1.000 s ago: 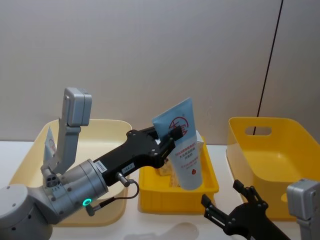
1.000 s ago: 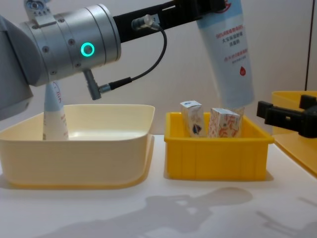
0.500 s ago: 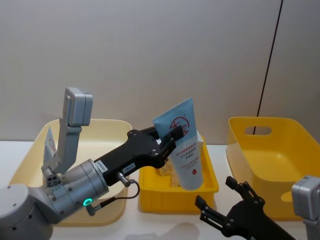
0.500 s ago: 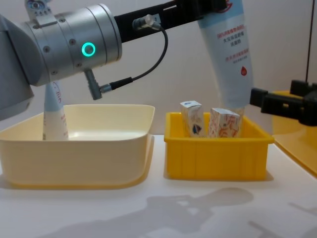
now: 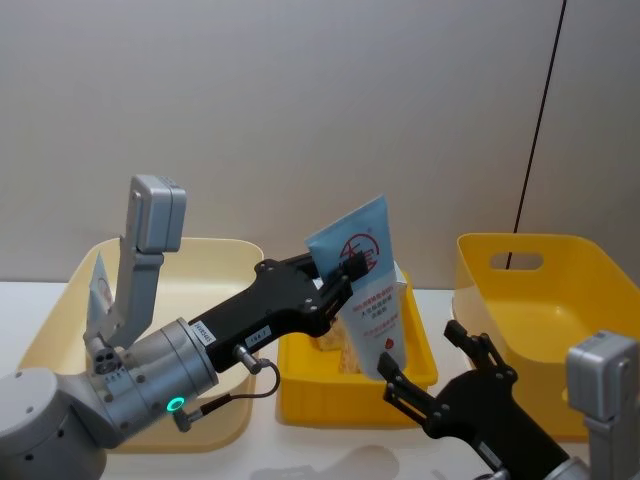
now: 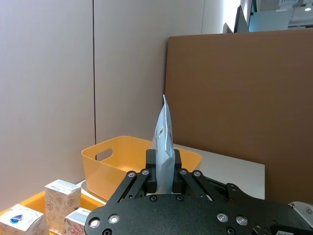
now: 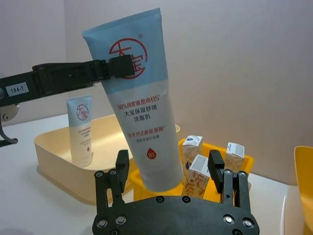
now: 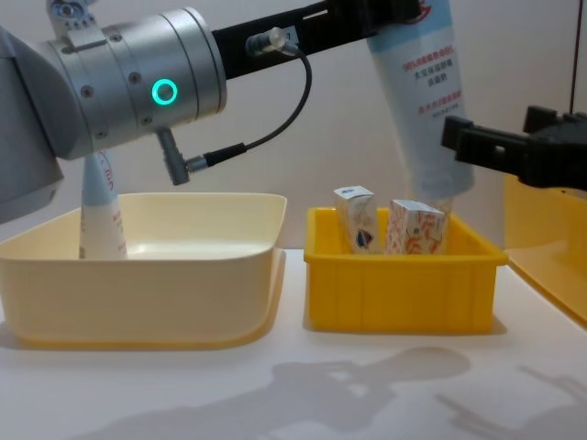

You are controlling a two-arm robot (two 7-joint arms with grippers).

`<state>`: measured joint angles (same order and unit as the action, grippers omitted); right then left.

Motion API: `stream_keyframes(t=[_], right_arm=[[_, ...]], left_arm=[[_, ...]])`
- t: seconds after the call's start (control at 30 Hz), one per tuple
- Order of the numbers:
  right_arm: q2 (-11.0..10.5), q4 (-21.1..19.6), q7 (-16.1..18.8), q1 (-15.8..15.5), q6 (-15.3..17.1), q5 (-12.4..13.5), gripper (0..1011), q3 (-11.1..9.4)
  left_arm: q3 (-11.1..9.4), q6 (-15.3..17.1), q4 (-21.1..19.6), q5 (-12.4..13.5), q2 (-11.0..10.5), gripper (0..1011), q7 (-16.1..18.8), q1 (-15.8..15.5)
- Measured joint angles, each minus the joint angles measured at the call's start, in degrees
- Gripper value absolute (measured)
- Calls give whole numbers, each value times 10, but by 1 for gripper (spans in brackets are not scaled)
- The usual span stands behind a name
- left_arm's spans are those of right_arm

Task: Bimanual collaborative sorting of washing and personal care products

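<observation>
The left gripper (image 5: 345,270) pinches a pale-blue tube (image 5: 372,310) near its crimped top, holding it tilted above the yellow bin (image 8: 404,293) of cartons (image 8: 408,227). The right wrist view adds the right gripper (image 7: 168,156), fingers spread, near the tube's lower end. It also shows a second tube (image 7: 80,129) upright in the cream bin (image 7: 58,152).

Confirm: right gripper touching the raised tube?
Apart. Right wrist view: the right gripper is open, fingers either side of the pale-blue tube with a visible gap at each.
</observation>
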<state>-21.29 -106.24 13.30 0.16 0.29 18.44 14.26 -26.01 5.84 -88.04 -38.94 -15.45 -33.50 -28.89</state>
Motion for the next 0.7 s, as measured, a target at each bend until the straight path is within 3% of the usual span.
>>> stream_keyframes(t=[0.7], right_arm=[[51, 46, -11, 49, 5, -22, 1001, 27]], left_arm=[[0, 0, 0, 0, 0, 166, 0, 0]])
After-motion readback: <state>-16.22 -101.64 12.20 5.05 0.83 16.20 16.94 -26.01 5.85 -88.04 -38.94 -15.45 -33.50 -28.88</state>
